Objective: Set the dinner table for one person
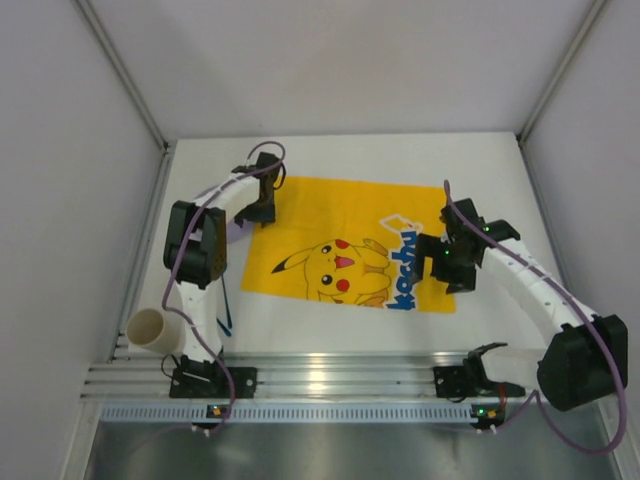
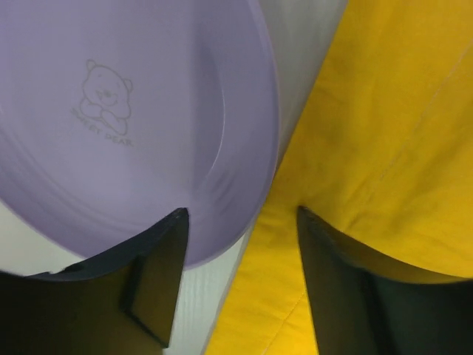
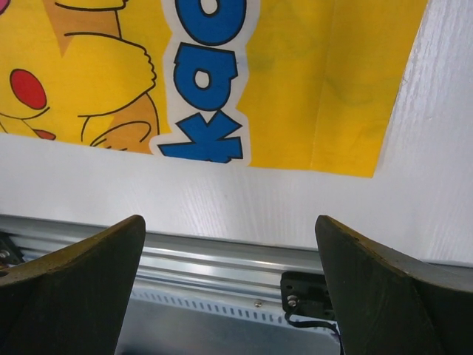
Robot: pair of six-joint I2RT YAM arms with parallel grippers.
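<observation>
White matte dinner table carries the yellow Pikachu mat near its centre. At the mat's left edge, the left gripper hovers released, jaws straddling the rim of the lavender plate. Over the mat's near right corner, the right gripper hangs released, holding nothing.

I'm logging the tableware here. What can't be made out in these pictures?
Purple plate: top view, mostly under the left arm; left wrist view, cut off by frame edges.
Thin dark item by the left arm: top view, too small to identify.
Mat lettering: right wrist view, cut off by the top edge.
</observation>
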